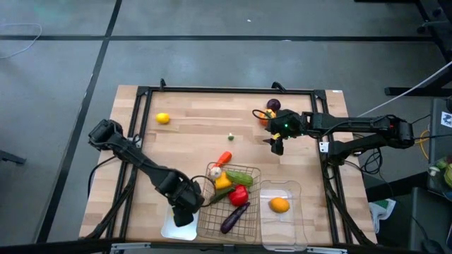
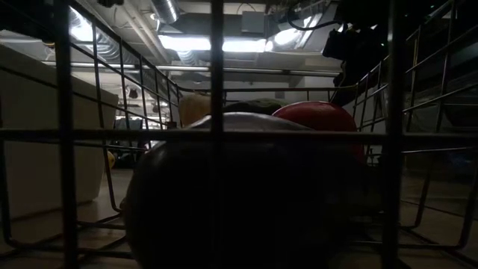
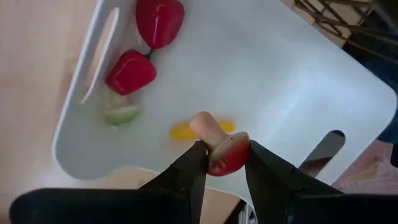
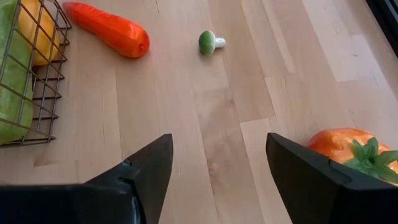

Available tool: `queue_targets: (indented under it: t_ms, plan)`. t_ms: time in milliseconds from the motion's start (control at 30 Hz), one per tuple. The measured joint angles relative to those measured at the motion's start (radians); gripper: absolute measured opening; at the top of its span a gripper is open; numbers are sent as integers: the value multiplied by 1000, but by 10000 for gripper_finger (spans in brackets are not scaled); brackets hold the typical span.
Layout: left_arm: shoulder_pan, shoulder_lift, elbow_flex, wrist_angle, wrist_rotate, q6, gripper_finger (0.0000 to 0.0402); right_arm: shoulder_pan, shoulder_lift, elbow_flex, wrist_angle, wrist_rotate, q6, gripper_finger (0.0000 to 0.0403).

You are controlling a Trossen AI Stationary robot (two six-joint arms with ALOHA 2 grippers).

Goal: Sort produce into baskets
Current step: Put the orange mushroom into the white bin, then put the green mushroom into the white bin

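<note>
My left gripper [image 1: 185, 214] hangs over the flat white tray [image 1: 171, 230] at the table's near edge, shut on a small toy mushroom [image 3: 225, 155] with a red cap and a pale stem. On the tray [image 3: 280, 81] lie two red pieces [image 3: 159, 20], a green piece [image 3: 121, 115] and a yellow one [image 3: 180, 131]. Beside the tray, the wire-mesh basket [image 1: 248, 220] holds a yellow pepper, a red pepper [image 1: 239, 195], a cucumber and an eggplant [image 1: 234, 218]. An orange fruit [image 1: 280, 204] sits in the clear bin [image 1: 282, 233]. My right gripper [image 1: 277, 146] waits open above the table's far right. My left gripper pinches the mushroom's red cap [image 3: 231, 159] between its two fingers. The fingers point steeply down from above. The pale stem [image 3: 205, 127] sticks out past the fingertips toward the tray. The mushroom hangs clear above the tray's floor.
Loose on the wood lie a lemon [image 1: 163, 118], a carrot [image 4: 106, 28], a small green mushroom [image 4: 210, 42], and at the far right a purple piece [image 1: 273, 104] and an orange piece with green leaves [image 4: 348, 148]. A black frame [image 1: 226, 90] rims the table.
</note>
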Motion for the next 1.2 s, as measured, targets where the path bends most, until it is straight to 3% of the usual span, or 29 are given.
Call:
queue_targets:
  t_ms: [600,1033,1200]
  plan:
    - [54,0,-102,50,-3,55,103,0,0,0,2,0,0,257]
    - [71,0,-102,64,10,55,205,0,0,0,2,0,0,257]
    - [117,1,-72,64,135,64,207,0,0,0,2,0,0,257]
